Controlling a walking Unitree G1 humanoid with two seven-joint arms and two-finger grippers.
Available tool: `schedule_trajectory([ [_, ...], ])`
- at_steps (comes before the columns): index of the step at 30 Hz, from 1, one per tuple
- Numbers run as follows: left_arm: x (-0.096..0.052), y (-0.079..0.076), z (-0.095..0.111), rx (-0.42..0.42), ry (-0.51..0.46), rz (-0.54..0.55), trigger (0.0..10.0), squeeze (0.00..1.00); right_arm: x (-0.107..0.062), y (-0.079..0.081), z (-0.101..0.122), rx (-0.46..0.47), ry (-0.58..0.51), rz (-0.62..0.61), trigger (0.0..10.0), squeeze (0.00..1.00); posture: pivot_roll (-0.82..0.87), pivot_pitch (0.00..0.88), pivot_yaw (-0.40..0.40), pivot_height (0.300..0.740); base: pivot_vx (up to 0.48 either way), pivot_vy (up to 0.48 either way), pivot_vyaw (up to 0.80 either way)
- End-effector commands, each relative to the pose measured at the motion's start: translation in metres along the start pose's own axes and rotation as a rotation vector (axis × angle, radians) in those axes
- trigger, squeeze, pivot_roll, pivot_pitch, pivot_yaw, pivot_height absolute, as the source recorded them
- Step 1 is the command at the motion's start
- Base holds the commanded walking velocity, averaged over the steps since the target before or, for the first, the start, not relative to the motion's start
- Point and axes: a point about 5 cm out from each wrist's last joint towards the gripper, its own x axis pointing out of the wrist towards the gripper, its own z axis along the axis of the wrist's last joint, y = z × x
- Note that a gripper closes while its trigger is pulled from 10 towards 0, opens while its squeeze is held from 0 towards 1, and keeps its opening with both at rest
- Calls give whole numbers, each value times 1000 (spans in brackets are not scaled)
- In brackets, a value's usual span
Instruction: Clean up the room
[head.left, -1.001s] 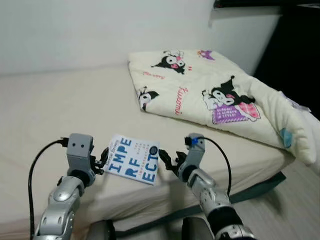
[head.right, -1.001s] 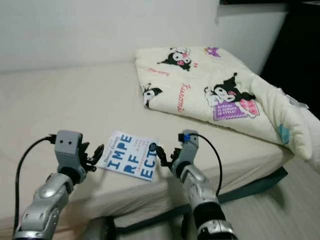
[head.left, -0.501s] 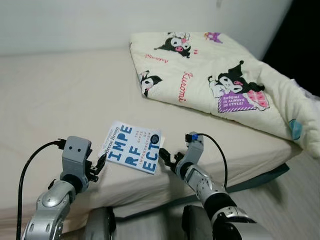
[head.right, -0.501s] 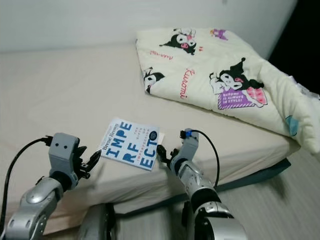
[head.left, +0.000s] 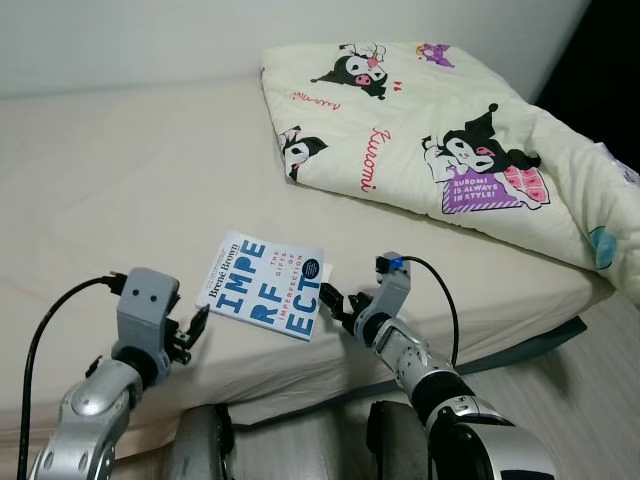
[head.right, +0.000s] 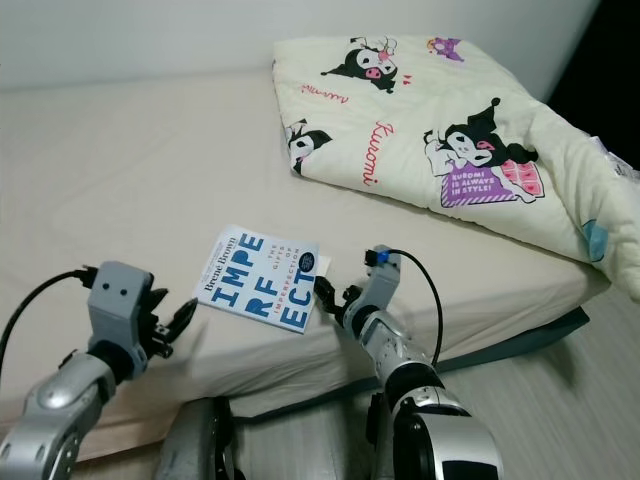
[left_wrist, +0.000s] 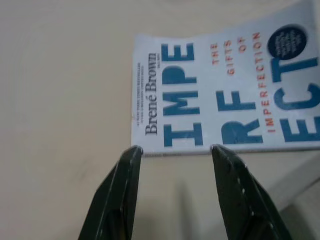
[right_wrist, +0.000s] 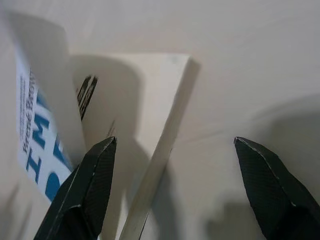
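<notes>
Right claw (right_wrist: 172, 185) wide open, empty, at book's (head.left: 265, 298) lifted cover.

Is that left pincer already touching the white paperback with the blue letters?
Cannot tell. In the left wrist view the left pincer is open, its fingertips right at the white paperback's edge, showing neither gap nor contact.

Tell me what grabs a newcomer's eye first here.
A white book with big blue letters lies near the front edge of the beige bed. The left hand and right hand flank it, both open; the right one is at its lifted cover. A folded cartoon-print blanket covers the bed's far right.
</notes>
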Motion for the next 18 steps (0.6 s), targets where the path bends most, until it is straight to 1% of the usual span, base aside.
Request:
schedule_trajectory([
  [1,-3,-13,-2,-32,0,-53,10000,0,-2,3,-27,-39,98,7,10000,1000,170,222,-63,571,0,0,0],
  [4,-3,-17,-2,-39,-5,-69,10000,0,-3,4,-32,-63,113,9,10000,1000,169,218,-64,571,0,0,0],
  [5,-3,-21,-1,-44,-14,-88,10000,0,-4,4,-36,-80,119,10,10000,984,163,204,-69,571,0,0,0],
  [6,-2,-23,-2,-41,-20,-93,10000,0,-5,4,-41,-75,112,6,10000,671,160,189,-68,571,0,0,0],
  [8,-1,-23,-2,-38,-23,-95,10000,0,-7,3,-44,-70,106,2,10000,671,160,189,-68,571,0,0,0],
  [9,1,-23,-2,-40,-24,-93,10000,0,-8,2,-47,-69,102,1,10000,604,151,185,-66,571,0,0,0],
  [10,3,-22,-1,-39,-27,-93,10000,0,-9,1,-48,-76,98,-5,10000,337,148,177,-63,571,0,0,0],
  [11,4,-22,0,-38,-31,-95,10000,0,-9,0,-48,-88,96,-9,10000,224,146,175,-61,571,0,0,0],
  [13,5,-21,1,-38,-35,-98,10000,0,-9,0,-47,-102,93,-11,10000,224,145,175,-61,571,0,0,0],
  [14,5,-21,3,-40,-41,-102,10000,0,-10,0,-47,-126,96,-12,10000,137,141,174,-60,571,0,0,0],
  [17,5,-20,4,-42,-45,-105,10000,0,-9,0,-47,-141,98,-11,10000,137,141,174,-60,571,0,0,0],
  [18,5,-20,5,-45,-49,-107,10000,0,-9,1,-48,-164,107,-7,10000,71,139,168,-62,571,0,0,0],
])
